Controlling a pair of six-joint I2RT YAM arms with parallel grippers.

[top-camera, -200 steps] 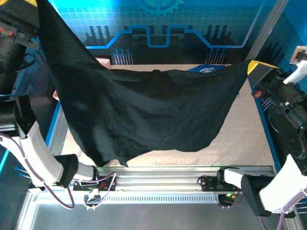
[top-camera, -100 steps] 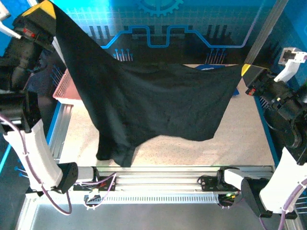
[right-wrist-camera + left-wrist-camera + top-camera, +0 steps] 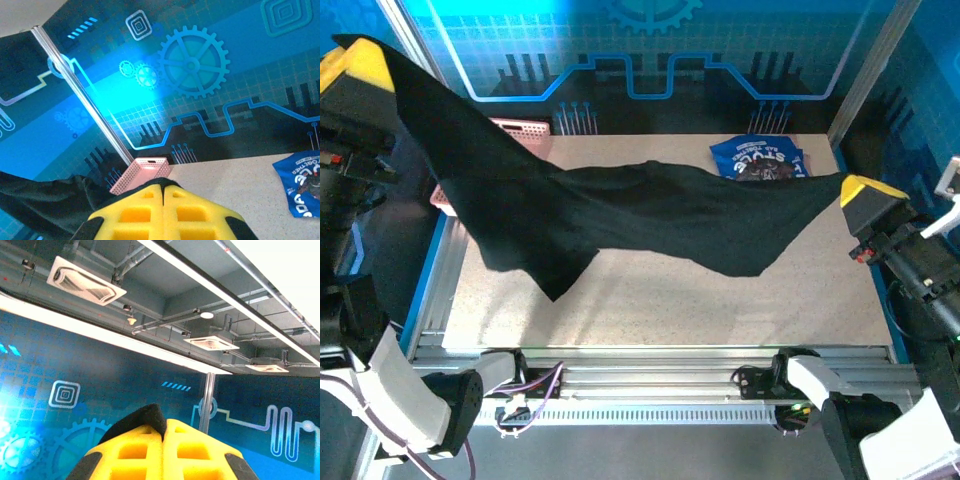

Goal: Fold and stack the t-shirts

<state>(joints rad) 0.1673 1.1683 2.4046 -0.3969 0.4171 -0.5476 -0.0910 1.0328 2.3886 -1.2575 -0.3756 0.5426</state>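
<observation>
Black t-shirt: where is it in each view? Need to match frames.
Top external: black t-shirt stretched across the middle, from left fingers upper left to right fingers at right.
Left wrist: black t-shirt bottom centre, a tuft pinched between the yellow fingers.
Right wrist: black t-shirt lower left, running into the fingers.
Shared landmark: blue gear-print backdrop behind it.

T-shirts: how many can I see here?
1. The black t-shirt hangs stretched between the left gripper and right gripper; the blue packet lies at the back right of the table. The black one may hide others.
</observation>
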